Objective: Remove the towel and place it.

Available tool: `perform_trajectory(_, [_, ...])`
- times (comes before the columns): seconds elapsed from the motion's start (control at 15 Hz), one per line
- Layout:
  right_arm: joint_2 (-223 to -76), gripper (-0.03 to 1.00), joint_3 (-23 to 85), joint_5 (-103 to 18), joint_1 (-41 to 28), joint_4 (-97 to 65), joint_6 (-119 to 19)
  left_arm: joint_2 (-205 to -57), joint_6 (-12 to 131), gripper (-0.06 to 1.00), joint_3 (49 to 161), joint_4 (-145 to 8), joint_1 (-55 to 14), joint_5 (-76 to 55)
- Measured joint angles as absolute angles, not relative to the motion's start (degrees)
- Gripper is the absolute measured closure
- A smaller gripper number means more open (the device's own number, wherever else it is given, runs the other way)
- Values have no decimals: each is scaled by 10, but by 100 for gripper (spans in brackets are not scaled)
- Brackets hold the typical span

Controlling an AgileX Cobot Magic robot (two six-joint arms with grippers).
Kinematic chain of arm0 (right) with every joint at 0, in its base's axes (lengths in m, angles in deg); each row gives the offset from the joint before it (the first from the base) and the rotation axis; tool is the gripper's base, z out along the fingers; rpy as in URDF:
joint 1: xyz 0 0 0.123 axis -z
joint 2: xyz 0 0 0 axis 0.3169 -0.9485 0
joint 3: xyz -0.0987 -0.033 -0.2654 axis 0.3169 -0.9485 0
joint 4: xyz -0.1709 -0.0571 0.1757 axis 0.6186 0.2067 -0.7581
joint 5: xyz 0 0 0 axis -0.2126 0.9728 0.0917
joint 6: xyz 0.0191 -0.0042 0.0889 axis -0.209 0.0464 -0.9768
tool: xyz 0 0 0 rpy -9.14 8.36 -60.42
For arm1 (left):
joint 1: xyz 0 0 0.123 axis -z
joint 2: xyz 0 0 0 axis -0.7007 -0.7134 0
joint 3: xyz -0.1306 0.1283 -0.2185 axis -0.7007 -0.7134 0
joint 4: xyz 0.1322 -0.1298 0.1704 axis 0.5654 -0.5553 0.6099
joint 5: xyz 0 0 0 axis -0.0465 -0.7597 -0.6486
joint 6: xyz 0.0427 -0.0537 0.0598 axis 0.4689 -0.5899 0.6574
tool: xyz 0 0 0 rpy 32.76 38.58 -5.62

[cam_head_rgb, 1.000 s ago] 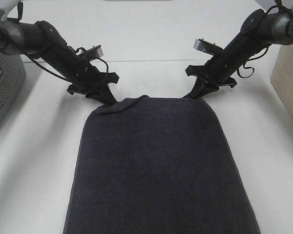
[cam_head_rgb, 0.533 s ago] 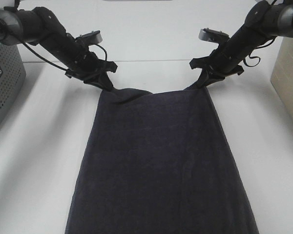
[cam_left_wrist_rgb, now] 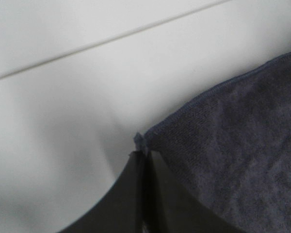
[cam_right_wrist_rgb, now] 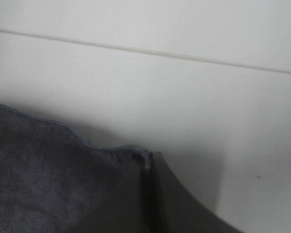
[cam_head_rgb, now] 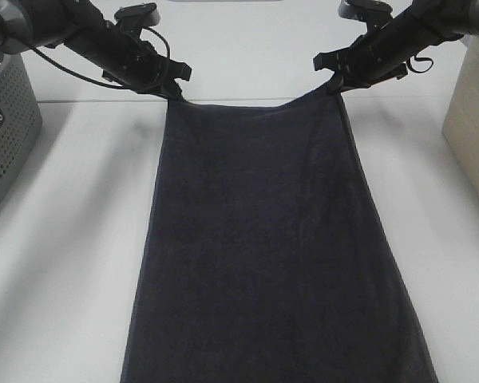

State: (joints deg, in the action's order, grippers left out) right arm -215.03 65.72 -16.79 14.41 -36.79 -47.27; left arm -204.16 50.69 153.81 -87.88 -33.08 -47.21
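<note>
The towel (cam_head_rgb: 263, 239) is a long dark charcoal-grey cloth, hanging stretched down the middle of the exterior high view with its top edge lifted. My left gripper (cam_head_rgb: 174, 93) is shut on its top left corner. My right gripper (cam_head_rgb: 333, 86) is shut on its top right corner. In the left wrist view the shut fingertips (cam_left_wrist_rgb: 143, 160) pinch the hemmed corner of the towel (cam_left_wrist_rgb: 233, 145). In the right wrist view the shut fingertips (cam_right_wrist_rgb: 149, 162) pinch the other corner of the towel (cam_right_wrist_rgb: 43, 165). The towel's lower end runs out of the view.
A grey perforated basket (cam_head_rgb: 4, 136) stands at the left edge of the white table (cam_head_rgb: 64, 263). A beige box (cam_head_rgb: 473, 120) stands at the right edge. A seam (cam_head_rgb: 247, 100) runs across the table's back behind the grippers.
Both grippers have risen and moved toward the back, still holding the corners. The towel has been pulled up and taut, and its top edge is now straight instead of bunched.
</note>
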Motion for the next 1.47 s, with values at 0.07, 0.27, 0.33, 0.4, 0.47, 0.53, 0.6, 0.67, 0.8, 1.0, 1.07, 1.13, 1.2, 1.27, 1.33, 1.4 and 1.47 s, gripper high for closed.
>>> perform_trajectory(0.07, [-2150, 96, 657, -186, 144, -372, -473, -2042, 507, 94, 1538, -878, -331, -454])
perform_trajectory(0.27, [-2150, 96, 656, -240, 144, -378, -473, -2042, 513, 94, 1538, -876, -331, -392])
perform_trajectory(0.33, [-2151, 96, 656, -258, 144, -380, -473, -2042, 518, 94, 1538, -874, -331, -366])
perform_trajectory(0.4, [-2151, 96, 656, -280, 144, -382, -473, -2042, 522, 94, 1538, -874, -331, -342])
perform_trajectory(0.47, [-2154, 96, 656, -298, 144, -387, -472, -2042, 529, 94, 1538, -874, -331, -321])
perform_trajectory(0.53, [-2157, 96, 656, -305, 144, -390, -470, -2042, 533, 94, 1538, -874, -331, -313])
perform_trajectory(0.6, [-2165, 96, 656, -326, 144, -411, -455, -2043, 544, 94, 1538, -874, -331, -293])
perform_trajectory(0.67, [-2169, 96, 656, -329, 144, -418, -449, -2044, 548, 94, 1538, -874, -331, -288])
perform_trajectory(0.8, [-2184, 96, 656, -342, 144, -450, -413, -2056, 553, 94, 1538, -875, -331, -268])
perform_trajectory(1.0, [-2208, 96, 671, -359, 144, -477, -383, -2079, 562, 94, 1538, -876, -330, -227])
perform_trajectory(1.07, [-2221, 96, 688, -360, 144, -483, -381, -2084, 562, 94, 1538, -878, -329, -211])
perform_trajectory(1.13, [-2232, 96, 708, -361, 144, -486, -379, -2088, 562, 94, 1538, -880, -329, -195])
perform_trajectory(1.2, [-2240, 96, 727, -361, 144, -486, -379, -2090, 563, 94, 1538, -880, -329, -183])
perform_trajectory(1.27, [-2250, 96, 753, -360, 142, -488, -379, -2095, 568, 94, 1538, -880, -329, -164])
perform_trajectory(1.33, [-2251, 96, 757, -360, 142, -488, -379, -2097, 569, 94, 1538, -880, -329, -159])
perform_trajectory(1.4, [-2255, 96, 760, -360, 142, -489, -379, -2102, 570, 94, 1538, -880, -329, -152])
perform_trajectory(1.47, [-2262, 96, 760, -361, 142, -491, -379, -2108, 572, 94, 1538, -880, -329, -148])
